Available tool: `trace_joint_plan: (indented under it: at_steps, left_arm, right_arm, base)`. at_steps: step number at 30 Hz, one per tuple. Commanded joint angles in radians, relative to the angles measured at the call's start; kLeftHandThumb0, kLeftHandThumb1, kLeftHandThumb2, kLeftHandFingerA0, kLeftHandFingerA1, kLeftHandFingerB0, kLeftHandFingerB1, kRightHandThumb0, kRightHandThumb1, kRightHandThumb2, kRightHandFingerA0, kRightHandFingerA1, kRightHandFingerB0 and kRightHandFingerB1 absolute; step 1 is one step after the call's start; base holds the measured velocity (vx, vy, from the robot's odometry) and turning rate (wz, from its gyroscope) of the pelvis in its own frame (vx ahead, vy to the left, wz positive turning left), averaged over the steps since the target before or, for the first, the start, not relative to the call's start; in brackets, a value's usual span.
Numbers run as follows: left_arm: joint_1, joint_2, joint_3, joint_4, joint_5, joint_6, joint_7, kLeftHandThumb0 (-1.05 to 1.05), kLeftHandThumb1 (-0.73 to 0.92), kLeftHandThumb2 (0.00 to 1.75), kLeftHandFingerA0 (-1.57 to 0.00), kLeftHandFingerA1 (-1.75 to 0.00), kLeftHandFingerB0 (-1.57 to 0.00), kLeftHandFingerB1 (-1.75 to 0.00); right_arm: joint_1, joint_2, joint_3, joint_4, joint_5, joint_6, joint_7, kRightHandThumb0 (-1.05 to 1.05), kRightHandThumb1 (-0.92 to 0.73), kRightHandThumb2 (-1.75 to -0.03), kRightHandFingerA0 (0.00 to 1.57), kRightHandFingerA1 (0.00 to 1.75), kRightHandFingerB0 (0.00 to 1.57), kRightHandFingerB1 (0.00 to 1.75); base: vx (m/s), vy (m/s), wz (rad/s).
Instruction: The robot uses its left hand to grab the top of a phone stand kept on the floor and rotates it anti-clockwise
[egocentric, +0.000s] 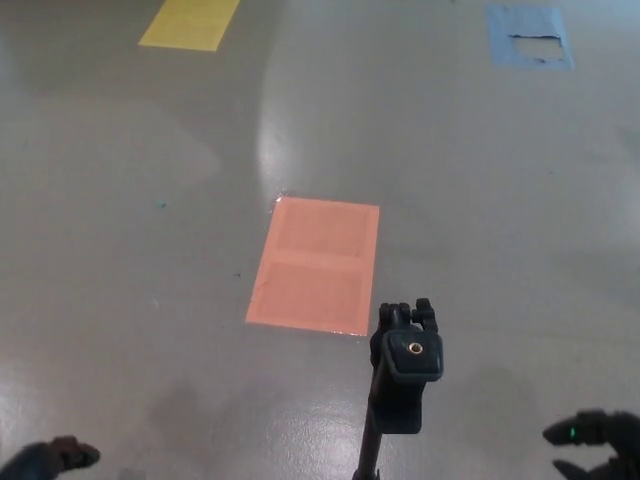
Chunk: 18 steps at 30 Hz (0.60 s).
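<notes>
A black phone stand (405, 370) rises from the bottom edge near the middle, its clamp head with a brass screw hole facing up at me. Its pole runs down out of the picture and its base is hidden. My left hand (55, 458) shows only as a dark tip in the bottom left corner, far to the left of the stand. My right hand (595, 440) pokes in at the bottom right with two fingers apart and a small green light on it, well right of the stand. Neither hand touches the stand.
On the grey glossy floor lies an orange rectangle (315, 265) just beyond the stand's head. A yellow patch (190, 22) is at the far left top, and a blue taped patch (530, 38) at the far right top.
</notes>
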Motion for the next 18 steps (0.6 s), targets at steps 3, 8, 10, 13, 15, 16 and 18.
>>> trace_joint_plan:
  at_steps: [3, 8, 10, 13, 15, 16, 18]
  left_arm:
    - [-0.016, 0.061, -0.079, 0.009, 0.108, -0.149, 0.103, -0.28, 0.63, 0.59, -0.45, -0.57, -0.17, -0.28]
    - [0.099, 0.036, -0.032, -0.307, 0.114, -0.319, 0.327, -0.62, 0.49, 0.67, -0.08, -0.3, -0.05, -0.18]
    - [0.118, 0.034, -0.029, -0.374, 0.128, -0.337, 0.351, -0.64, 0.54, 0.57, -0.11, -0.3, 0.0, -0.22]
    - [0.187, 0.023, -0.017, -0.607, 0.18, -0.384, 0.42, -0.58, 0.51, 0.56, -0.09, -0.29, 0.0, -0.21]
    - [0.22, 0.018, -0.008, -0.739, 0.206, -0.415, 0.438, -0.6, 0.37, 0.72, -0.09, -0.32, 0.0, -0.21]
    - [0.244, 0.011, 0.0, -0.831, 0.211, -0.432, 0.432, -0.53, 0.34, 0.66, -0.04, -0.25, 0.0, -0.23]
    - [0.27, 0.004, 0.005, -0.938, 0.214, -0.451, 0.414, -0.48, 0.33, 0.66, -0.04, -0.26, 0.0, -0.29]
  right_arm:
    - [-0.05, -0.066, 0.046, 0.049, -0.026, -0.04, 0.157, -0.53, -0.62, -0.87, 0.48, 0.53, 0.36, 0.48]
    - [-0.06, -0.066, 0.049, 0.063, -0.026, -0.045, 0.155, -0.53, -0.62, -0.87, 0.48, 0.53, 0.35, 0.47]
    - [-0.058, -0.067, 0.05, 0.061, -0.027, -0.045, 0.155, -0.53, -0.63, -0.87, 0.47, 0.52, 0.35, 0.47]
    - [-0.053, -0.069, 0.05, 0.061, -0.027, -0.049, 0.153, -0.53, -0.63, -0.88, 0.48, 0.53, 0.34, 0.47]
    - [-0.055, -0.069, 0.048, 0.064, -0.026, -0.051, 0.154, -0.52, -0.63, -0.87, 0.47, 0.52, 0.35, 0.47]
    - [-0.056, -0.07, 0.046, 0.066, -0.023, -0.052, 0.156, -0.47, -0.75, -0.64, 0.52, 0.4, 0.37, 0.35]
    - [-0.055, -0.07, 0.044, 0.068, -0.022, -0.051, 0.155, -0.53, -0.63, -0.86, 0.47, 0.52, 0.35, 0.47]
  base:
    - [0.0, 0.0, 0.0]
    - [0.0, 0.0, 0.0]
    - [0.0, 0.0, 0.0]
    - [0.0, 0.0, 0.0]
    - [0.0, 0.0, 0.0]
    - [0.0, 0.0, 0.0]
    - [0.0, 0.0, 0.0]
